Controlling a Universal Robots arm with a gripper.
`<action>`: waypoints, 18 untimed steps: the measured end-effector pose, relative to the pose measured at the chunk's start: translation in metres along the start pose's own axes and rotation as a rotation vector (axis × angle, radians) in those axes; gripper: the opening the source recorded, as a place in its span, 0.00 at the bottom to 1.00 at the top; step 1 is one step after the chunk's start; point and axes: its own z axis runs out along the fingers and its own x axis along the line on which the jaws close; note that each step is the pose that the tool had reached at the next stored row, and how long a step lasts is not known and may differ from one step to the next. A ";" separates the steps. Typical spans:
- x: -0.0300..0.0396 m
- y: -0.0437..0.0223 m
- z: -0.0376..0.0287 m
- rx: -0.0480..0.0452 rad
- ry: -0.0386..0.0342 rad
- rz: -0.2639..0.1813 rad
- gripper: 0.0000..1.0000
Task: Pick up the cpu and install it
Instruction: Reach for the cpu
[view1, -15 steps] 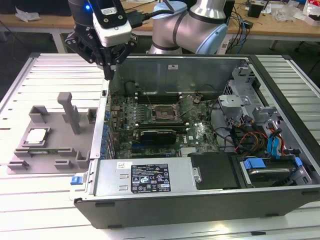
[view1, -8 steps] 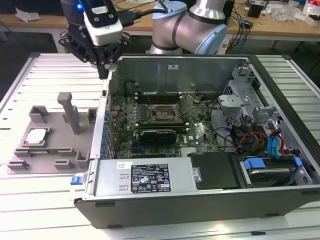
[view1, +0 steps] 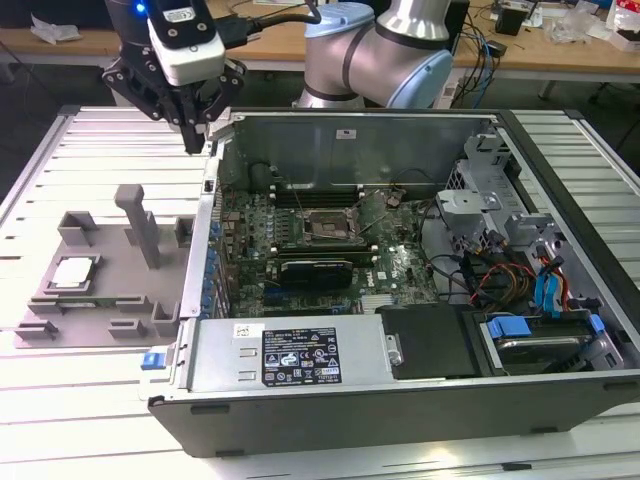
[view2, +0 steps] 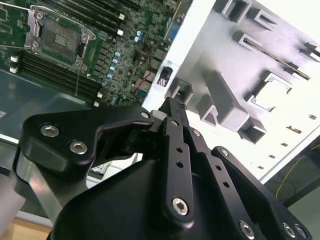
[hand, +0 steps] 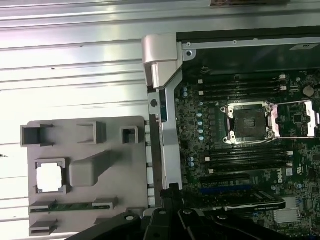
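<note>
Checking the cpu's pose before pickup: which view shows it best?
The exterior view: the cpu lies flat in the gray tray, silver top distinct. The first wrist view shows it from above but glare-white; the second wrist view shows its pocket lost in glare.

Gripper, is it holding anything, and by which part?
Nothing is held. The black gripper hangs shut and empty over the wall of the metal computer case; the flat square silver-topped cpu lies apart in the grey plastic fixture.
</note>
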 end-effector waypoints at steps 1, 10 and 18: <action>0.0009 0.0012 0.0001 0.0000 0.0000 0.000 0.11; 0.0058 0.0131 0.0007 0.0000 0.0000 0.000 0.11; 0.0112 0.0331 0.0028 0.0003 -0.0002 0.000 0.11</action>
